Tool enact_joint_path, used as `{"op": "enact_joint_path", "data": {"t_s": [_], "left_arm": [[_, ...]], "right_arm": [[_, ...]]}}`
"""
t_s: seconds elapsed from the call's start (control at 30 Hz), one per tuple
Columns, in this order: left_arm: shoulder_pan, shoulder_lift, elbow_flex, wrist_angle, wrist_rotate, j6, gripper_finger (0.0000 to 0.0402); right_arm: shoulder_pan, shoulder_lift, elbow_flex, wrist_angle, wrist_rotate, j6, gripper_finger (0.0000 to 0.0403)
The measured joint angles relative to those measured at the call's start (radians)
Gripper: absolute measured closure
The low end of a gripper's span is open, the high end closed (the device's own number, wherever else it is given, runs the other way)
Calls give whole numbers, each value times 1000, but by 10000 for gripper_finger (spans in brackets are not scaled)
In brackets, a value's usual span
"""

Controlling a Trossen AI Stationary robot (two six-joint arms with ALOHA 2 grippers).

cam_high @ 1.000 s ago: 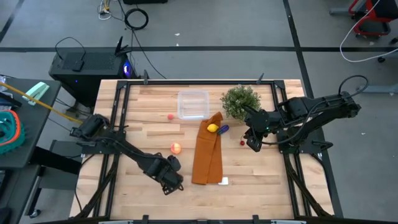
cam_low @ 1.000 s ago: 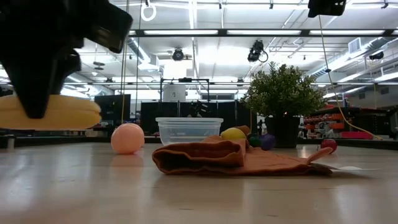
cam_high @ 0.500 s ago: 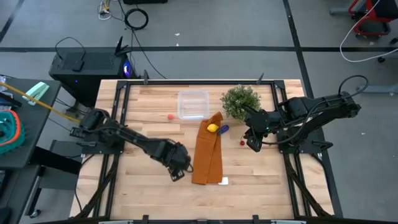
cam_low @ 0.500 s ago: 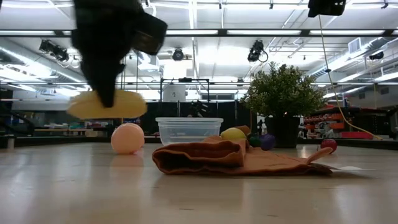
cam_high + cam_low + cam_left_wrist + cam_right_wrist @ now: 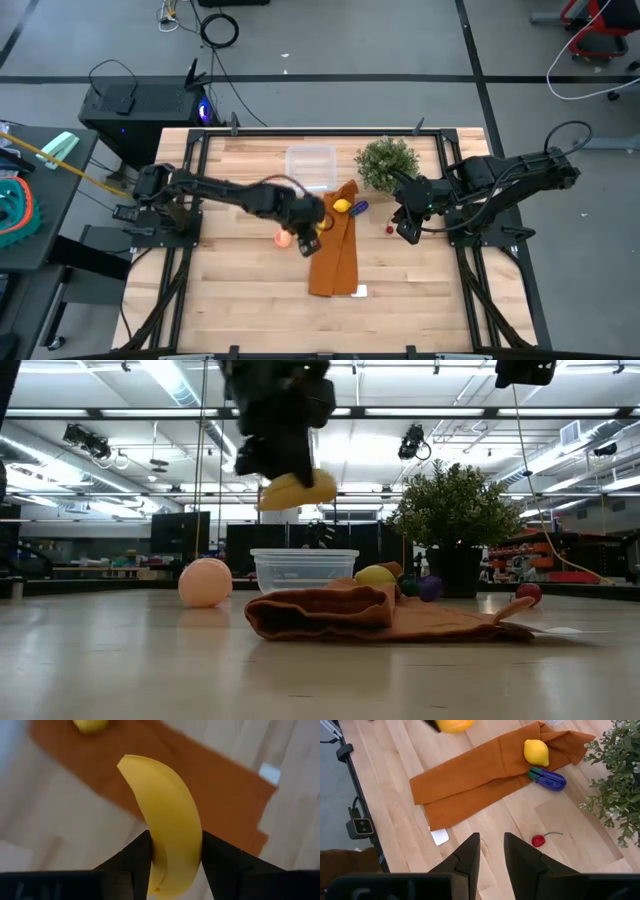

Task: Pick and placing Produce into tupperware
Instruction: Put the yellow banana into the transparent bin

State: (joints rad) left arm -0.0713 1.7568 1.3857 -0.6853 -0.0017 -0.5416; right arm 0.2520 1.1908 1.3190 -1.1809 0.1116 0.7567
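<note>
My left gripper [image 5: 308,238] is shut on the yellow banana [image 5: 297,490] and hangs above the table at the left edge of the orange-brown cloth [image 5: 333,250]. The clear tupperware [image 5: 310,167] stands beyond it, near the far edge. The lemon [image 5: 342,206] and the purple piece [image 5: 359,206] lie on the cloth's far end. The red-orange round fruit [image 5: 283,238] sits on the wood beside my left gripper. One small red piece [image 5: 274,187] lies left of the tupperware. A red cherry [image 5: 538,840] lies under my right gripper [image 5: 492,852], which is open and holds nothing. My left gripper pinches the banana between its two fingers [image 5: 137,857], which lie across it near one end [image 5: 175,870]. The rest of the banana reaches forward past the fingertips. The gripper comes from above, and the banana hangs under it about level, lifted clear of table and cloth.
A green bushy potted plant [image 5: 386,162] stands right of the tupperware, close to my right arm. A small white tag [image 5: 359,291] lies at the cloth's near end. Bare wood [image 5: 220,290] spreads over the near-left part of the table.
My left gripper has carried the banana from the table's near-left area up and toward the right and far side, to the cloth's left edge. It has stayed shut on the banana. The banana now hangs higher than the tupperware's rim in the low view.
</note>
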Motion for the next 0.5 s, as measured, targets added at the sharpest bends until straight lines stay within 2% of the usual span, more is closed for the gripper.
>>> {"op": "enact_joint_path", "data": {"t_s": [0.3,0.5], "left_arm": [[166,1,103,30,14,78,233],[263,1,157,31,46,84,241]], "right_arm": [[45,0,0,0,2,28,308],[90,0,0,0,64,62,308]]}}
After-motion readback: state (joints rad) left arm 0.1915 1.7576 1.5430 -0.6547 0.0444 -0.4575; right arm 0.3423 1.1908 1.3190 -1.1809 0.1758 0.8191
